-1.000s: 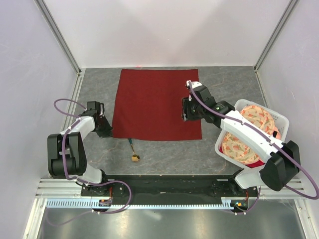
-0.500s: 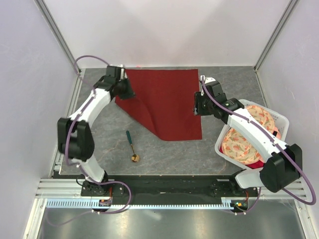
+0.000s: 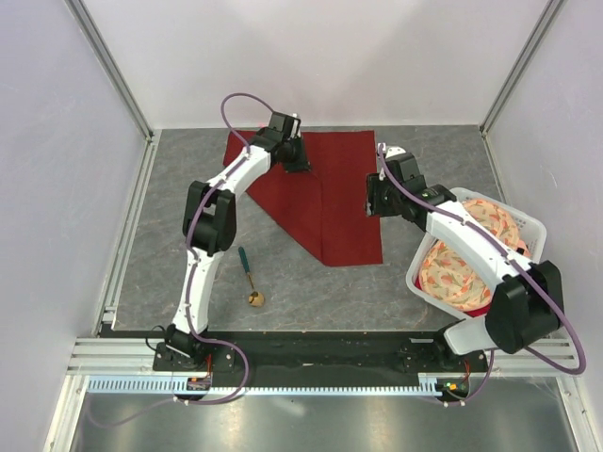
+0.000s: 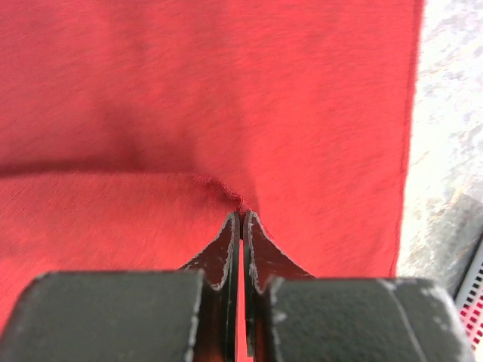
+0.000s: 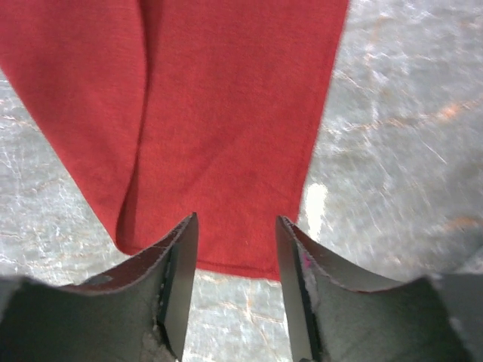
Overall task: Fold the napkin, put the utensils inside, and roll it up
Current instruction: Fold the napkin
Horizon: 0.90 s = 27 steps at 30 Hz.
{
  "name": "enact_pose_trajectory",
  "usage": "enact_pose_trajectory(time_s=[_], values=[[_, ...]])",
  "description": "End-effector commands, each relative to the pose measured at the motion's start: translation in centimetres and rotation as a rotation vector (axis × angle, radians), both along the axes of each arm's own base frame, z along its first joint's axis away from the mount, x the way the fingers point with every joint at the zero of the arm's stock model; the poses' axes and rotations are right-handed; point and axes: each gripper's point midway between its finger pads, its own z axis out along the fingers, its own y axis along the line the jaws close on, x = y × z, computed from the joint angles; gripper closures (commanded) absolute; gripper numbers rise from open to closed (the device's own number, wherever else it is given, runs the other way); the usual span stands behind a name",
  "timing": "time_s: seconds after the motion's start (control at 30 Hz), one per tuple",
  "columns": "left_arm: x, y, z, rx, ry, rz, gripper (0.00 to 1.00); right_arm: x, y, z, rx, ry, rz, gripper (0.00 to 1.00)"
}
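The spoon lies on the counter, well apart from the left pincer, on its near side and a bit to the left. The left pincer is shut tight on a small pinch of the napkin, close to the far edge. The left part of the napkin is folded over, with a slanted edge. The right pincer is about half open and holds nothing. It hangs over the napkin's right edge. To its right sits a basket with a flowery cloth.
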Motion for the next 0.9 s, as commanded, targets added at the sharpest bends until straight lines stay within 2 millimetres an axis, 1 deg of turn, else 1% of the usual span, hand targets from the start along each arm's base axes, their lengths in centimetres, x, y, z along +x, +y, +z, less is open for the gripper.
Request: enact_pose_trajectory(time_s=[0.0,0.03,0.07,0.1,0.13,0.17,0.2,0.23,0.27,0.3,0.33,0.37,0.4,0.43,0.47,0.5,0.53,0.57,0.6,0.63,0.67,0.7,0.73,0.77,0.8,0.87], values=[[1.8,-2.4,3.8,-0.111,-0.065,-0.035,0.57,2.9,2.4,0.2,0.063,-0.065,0.072,0.45],[1.7,-2.4,4.1,-0.117,-0.067,-0.040,0.38,3.3,3.2,0.6,0.080,-0.078,0.105,0.44],[1.6,-2.1,5.9,-0.116,-0.098,-0.038,0.23,4.2,3.9,0.9,0.098,-0.107,0.120,0.44],[1.5,-1.9,6.7,-0.107,-0.114,-0.034,0.03,4.8,4.4,0.2,0.100,-0.098,0.134,0.43],[1.2,-1.4,7.4,-0.094,-0.125,-0.029,0.00,5.4,5.3,0.6,0.118,-0.116,0.183,0.42],[1.3,-0.5,8.4,-0.067,-0.156,-0.017,0.00,6.2,6.2,1.1,0.136,-0.147,0.207,0.41],[0.7,0.1,11.6,-0.072,-0.204,-0.013,0.00,7.0,6.9,0.1,0.141,-0.137,0.233,0.37],[0.3,1.5,11.7,-0.056,-0.200,0.004,0.00,7.8,8.3,1.2,0.174,-0.163,0.286,0.36],[0.0,2.5,12.4,-0.040,-0.210,0.015,0.00,8.6,8.9,1.4,0.170,-0.180,0.315,0.35],[-1.0,3.8,15.5,-0.049,-0.248,0.034,0.00,9.4,9.5,-0.2,0.162,-0.149,0.326,0.36],[-1.7,5.8,14.2,-0.029,-0.210,0.067,0.00,10.9,10.2,1.2,0.169,-0.187,0.329,0.38],[-2.4,7.1,14.7,-0.020,-0.214,0.088,0.00,11.7,10.6,0.9,0.166,-0.186,0.332,0.40],[-3.5,8.1,16.7,-0.027,-0.244,0.099,0.00,12.6,11.0,-1.0,0.155,-0.153,0.331,0.44],[-4.5,9.7,15.4,-0.011,-0.210,0.117,0.00,13.9,11.7,0.3,0.166,-0.187,0.335,0.46],[-5.3,10.2,15.5,-0.004,-0.213,0.105,0.00,14.6,12.0,-0.2,0.167,-0.177,0.333,0.48],[-5.9,10.8,15.5,0.004,-0.211,0.104,0.00,15.4,12.3,-2.3,0.160,-0.143,0.330,0.50],[-7.4,11.6,15.6,0.013,-0.209,0.106,0.00,16.4,12.7,-1.5,0.166,-0.164,0.332,0.51],[-8.0,12.0,15.5,0.031,-0.212,0.097,0.00,16.9,13.0,-2.0,0.163,-0.161,0.333,0.52],[-8.6,12.4,15.6,0.043,-0.218,0.095,0.00,17.5,13.2,-3.9,0.151,-0.137,0.334,0.53],[-9.5,13.0,15.3,0.057,-0.216,0.099,0.00,18.3,13.6,-3.5,0.154,-0.154,0.338,0.53],[-9.9,13.4,15.2,0.073,-0.218,0.098,0.00,18.7,13.7,-3.9,0.150,-0.152,0.339,0.54],[-10.2,13.7,15.0,0.079,-0.214,0.100,0.00,19.0,13.8,-5.5,0.138,-0.131,0.337,0.54],[-10.7,14.3,14.9,0.086,-0.216,0.101,0.00,19.6,13.8,-5.3,0.132,-0.146,0.338,0.55],[-11.0,14.4,14.9,0.085,-0.216,0.095,0.00,19.8,13.9,-6.5,0.122,-0.129,0.340,0.55],[-11.2,14.6,14.8,0.088,-0.213,0.093,0.00,20.3,14.0,-6.4,0.116,-0.139,0.335,0.55],[-11.4,15.2,14.7,0.101,-0.217,0.092,0.00,20.5,13.9,-7.4,0.097,-0.132,0.339,0.56]])
